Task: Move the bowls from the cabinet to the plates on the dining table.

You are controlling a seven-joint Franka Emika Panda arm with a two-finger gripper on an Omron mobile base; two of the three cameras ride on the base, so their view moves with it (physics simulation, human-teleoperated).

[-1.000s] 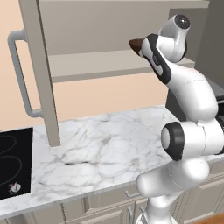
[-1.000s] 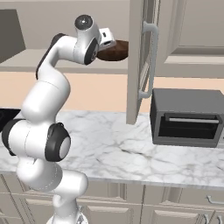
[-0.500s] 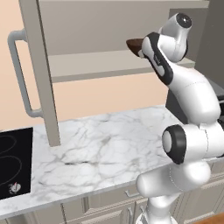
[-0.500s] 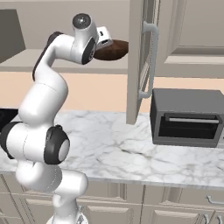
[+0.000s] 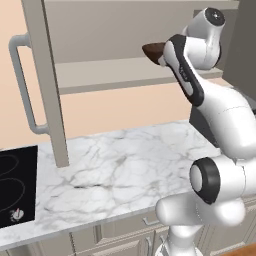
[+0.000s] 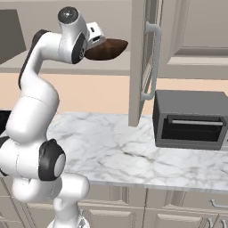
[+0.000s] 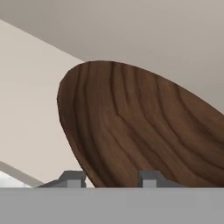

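Observation:
A dark brown, wood-grained bowl (image 5: 152, 50) hangs tilted in front of the open cabinet's shelf (image 5: 110, 75), clear of the shelf board. My gripper (image 6: 95, 41) is shut on the bowl's rim, with the arm raised high. From the right, the bowl (image 6: 110, 48) sticks out past the hand towards the open cabinet door (image 6: 137, 62). In the hand view the bowl's (image 7: 140, 127) outer side sits between the two tips of the gripper (image 7: 111, 178). The plates and the dining table are out of view.
A marble counter (image 5: 125, 175) lies below, with a black cooktop (image 5: 15, 190) at its left and a dark toaster oven (image 6: 191, 120) at its right. The other cabinet door (image 5: 42, 75) stands open with a long bar handle (image 5: 22, 85). Drawer fronts run under the counter.
The hand and the brown bowl have shifted only slightly, a little up and back from the cabinet. The grip on the bowl holds.

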